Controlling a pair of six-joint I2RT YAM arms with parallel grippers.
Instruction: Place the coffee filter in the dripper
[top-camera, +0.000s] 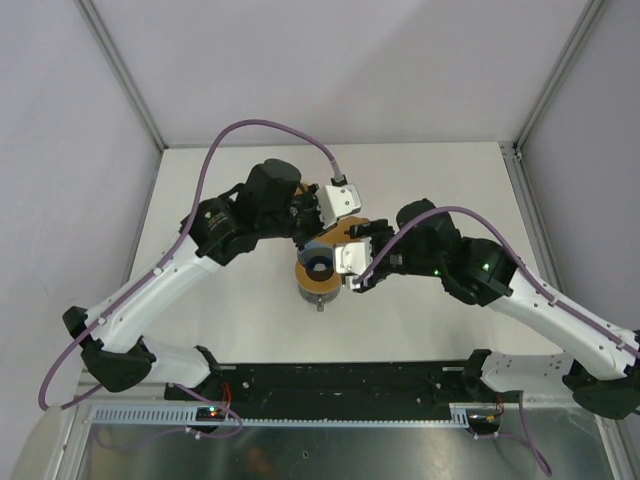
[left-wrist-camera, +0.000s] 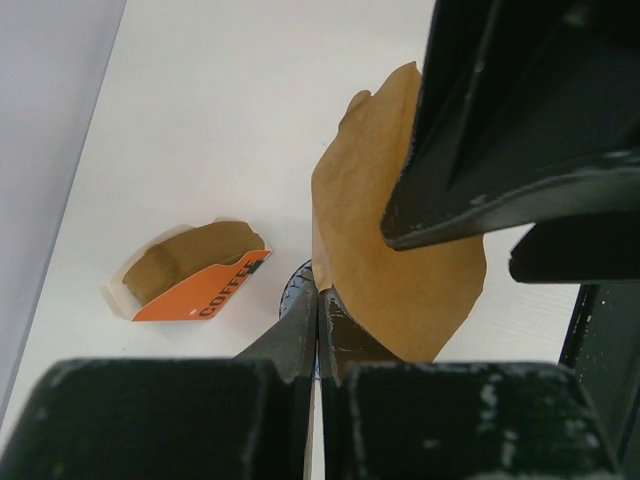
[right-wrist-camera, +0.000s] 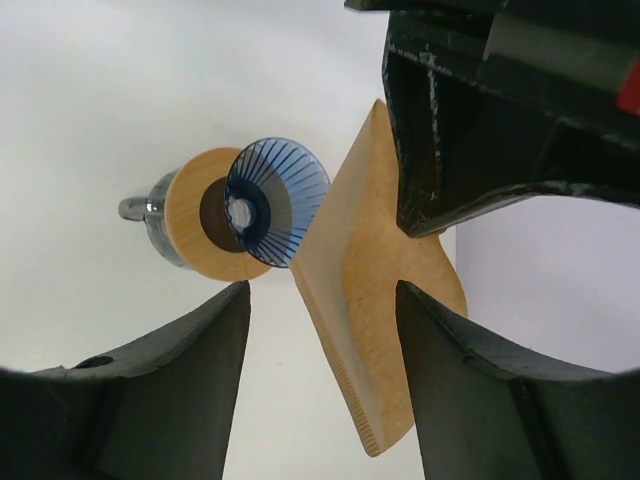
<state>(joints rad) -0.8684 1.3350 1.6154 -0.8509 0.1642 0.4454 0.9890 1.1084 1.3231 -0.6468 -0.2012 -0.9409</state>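
Top external view had the dripper (top-camera: 320, 272) standing near the middle of the desk (top-camera: 230, 320). Left wrist view showed the left tool (left-wrist-camera: 318, 332) clenched, pinching the lower edge of the coffee filter (left-wrist-camera: 400, 250), which was held up clear of the desk. An orange packet (left-wrist-camera: 195, 285) lettered COFFEE lay on the desk at the filter's nine o'clock. Right wrist view showed the right tool (right-wrist-camera: 322, 290) released, its jaws spread to either side of the tan paper. There the blue ribbed cone sat at the filter's ten o'clock, just beside its edge; whether they touched could not be told.
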